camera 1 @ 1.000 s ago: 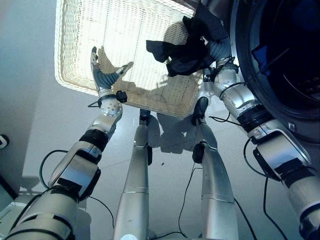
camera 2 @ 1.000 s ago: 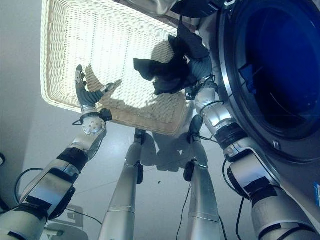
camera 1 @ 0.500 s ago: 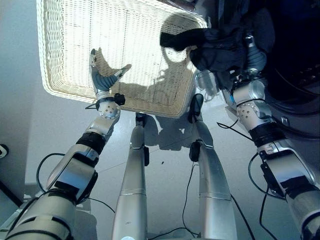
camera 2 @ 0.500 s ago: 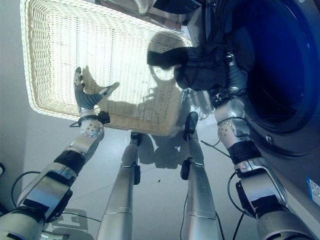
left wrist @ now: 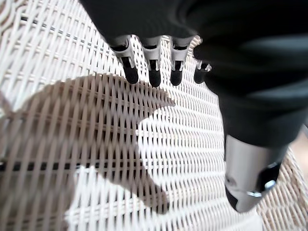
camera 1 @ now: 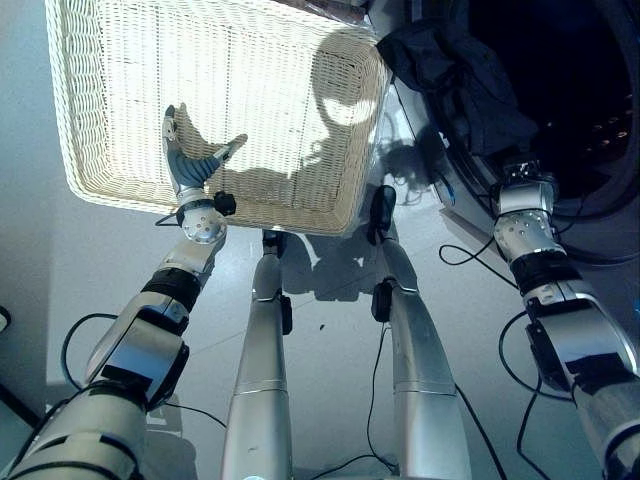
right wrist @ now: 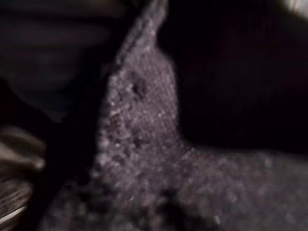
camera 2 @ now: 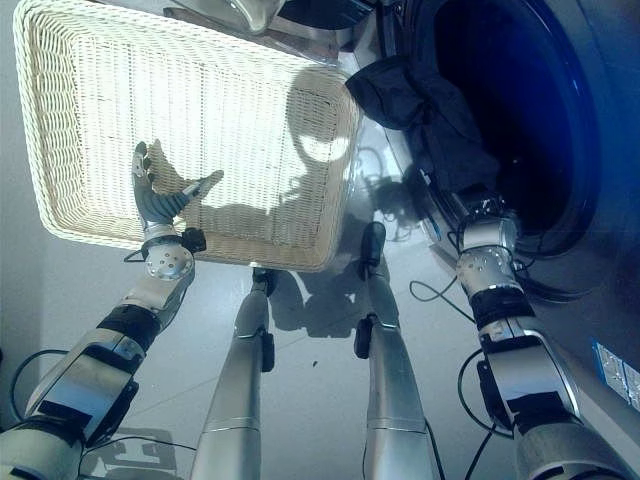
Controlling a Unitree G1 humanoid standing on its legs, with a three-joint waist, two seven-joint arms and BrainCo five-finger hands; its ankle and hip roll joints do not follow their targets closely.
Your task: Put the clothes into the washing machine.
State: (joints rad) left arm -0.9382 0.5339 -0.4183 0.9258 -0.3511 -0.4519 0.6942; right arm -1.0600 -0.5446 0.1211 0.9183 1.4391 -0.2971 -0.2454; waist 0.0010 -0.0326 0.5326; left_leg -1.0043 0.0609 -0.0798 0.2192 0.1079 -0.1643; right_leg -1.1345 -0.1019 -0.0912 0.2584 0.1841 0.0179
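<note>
At upper left, a rectangular white woven wicker basket holds no clothes, and the left hand hovers over its mesh floor with fingers spread, released. At upper right, dark, nubbly cloth drapes over the washer drum's round rim. The right hand is hidden beneath it; I cannot tell its grip.

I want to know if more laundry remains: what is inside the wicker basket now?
Inside the wicker basket I see bare weave and the open left hand over it. The dark garment hangs at the washing machine opening, covering the right hand.
</note>
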